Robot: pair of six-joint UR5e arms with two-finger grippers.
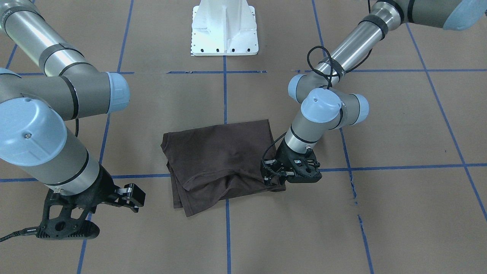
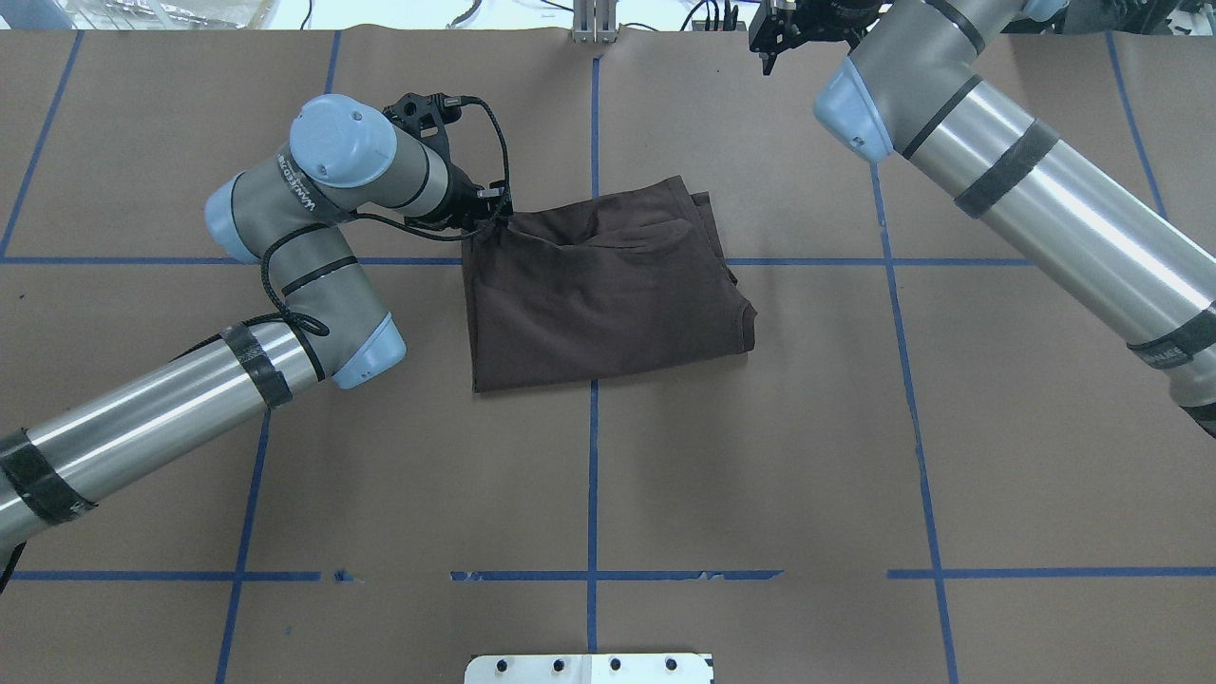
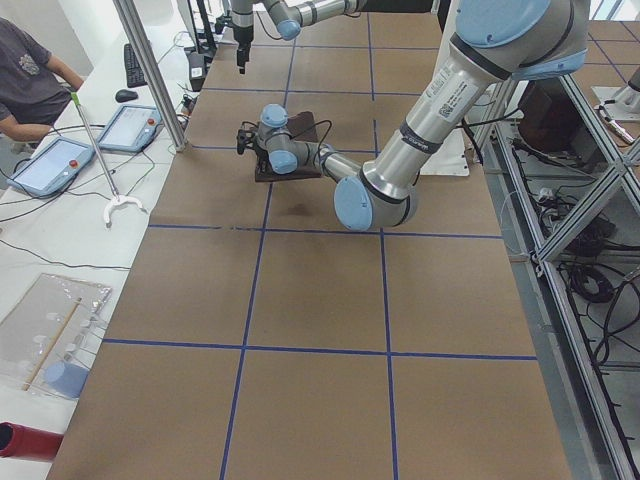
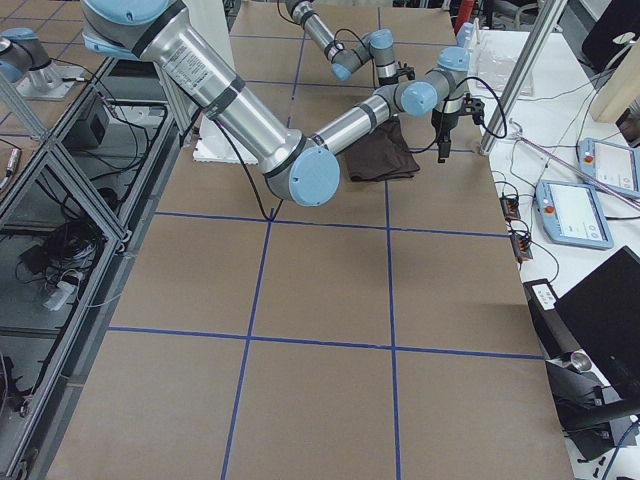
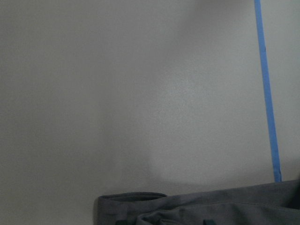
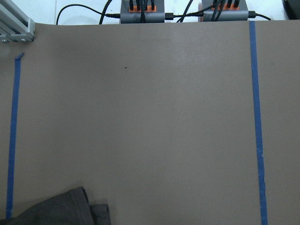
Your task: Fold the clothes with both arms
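Note:
The dark brown T-shirt (image 1: pixel 220 160) (image 2: pixel 598 285) lies folded into a rough rectangle at the middle of the table, with layered edges on its far side. My left gripper (image 1: pixel 273 182) (image 2: pixel 489 220) is down at the shirt's far-left corner and is half open, closing on the fabric, which rises slightly to it. The left wrist view shows a grey hem of the T-shirt (image 5: pixel 211 206) close under the camera. My right gripper (image 1: pixel 64 230) (image 2: pixel 768 52) hangs above bare table near the far edge, apart from the shirt; its jaws do not show clearly. A corner of the T-shirt (image 6: pixel 61 211) shows low in the right wrist view.
The white pedestal base (image 1: pixel 224 30) (image 2: pixel 589 668) stands at the robot's side of the table. Blue tape lines (image 2: pixel 593 475) grid the brown surface. Cable boxes (image 6: pixel 143 9) sit at the far edge. A person (image 3: pixel 30 70) sits at a side bench with tablets (image 3: pixel 55 165).

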